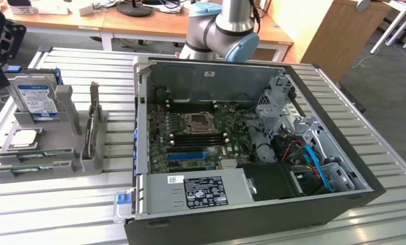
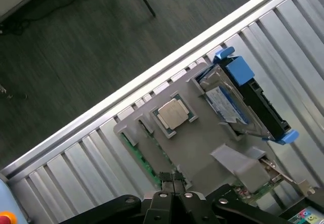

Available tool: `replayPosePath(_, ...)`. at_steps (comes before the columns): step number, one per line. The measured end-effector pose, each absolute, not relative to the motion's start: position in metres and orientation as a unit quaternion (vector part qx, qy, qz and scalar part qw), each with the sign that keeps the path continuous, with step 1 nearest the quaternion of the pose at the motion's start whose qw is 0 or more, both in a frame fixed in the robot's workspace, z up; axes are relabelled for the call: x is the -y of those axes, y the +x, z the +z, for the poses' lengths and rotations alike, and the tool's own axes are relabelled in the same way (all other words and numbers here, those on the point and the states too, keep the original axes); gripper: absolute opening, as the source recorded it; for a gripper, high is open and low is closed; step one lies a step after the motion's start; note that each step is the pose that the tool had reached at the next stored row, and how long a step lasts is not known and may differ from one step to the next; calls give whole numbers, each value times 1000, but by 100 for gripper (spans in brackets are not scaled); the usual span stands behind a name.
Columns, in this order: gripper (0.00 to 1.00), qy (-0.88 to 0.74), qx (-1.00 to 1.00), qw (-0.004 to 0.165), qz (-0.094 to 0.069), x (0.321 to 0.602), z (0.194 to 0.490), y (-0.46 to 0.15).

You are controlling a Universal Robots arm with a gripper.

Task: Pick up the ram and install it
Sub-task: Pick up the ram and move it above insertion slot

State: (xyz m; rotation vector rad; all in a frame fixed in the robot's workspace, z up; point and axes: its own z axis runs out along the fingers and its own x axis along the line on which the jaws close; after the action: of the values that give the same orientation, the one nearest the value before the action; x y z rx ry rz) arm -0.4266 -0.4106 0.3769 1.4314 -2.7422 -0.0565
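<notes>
One gripper, jaws pressed together on nothing — it hangs over the grey holder's edge, just beside the green ram.

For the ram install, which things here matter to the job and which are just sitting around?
Job: ram in the grey holder; shut claw near it; open computer case with motherboard.
Lying about: hard drive; processor, both in that holder.
</notes>
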Motion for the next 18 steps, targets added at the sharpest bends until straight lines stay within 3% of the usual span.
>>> replayPosePath(18,11,595,803,26,-14,411,375,-427)
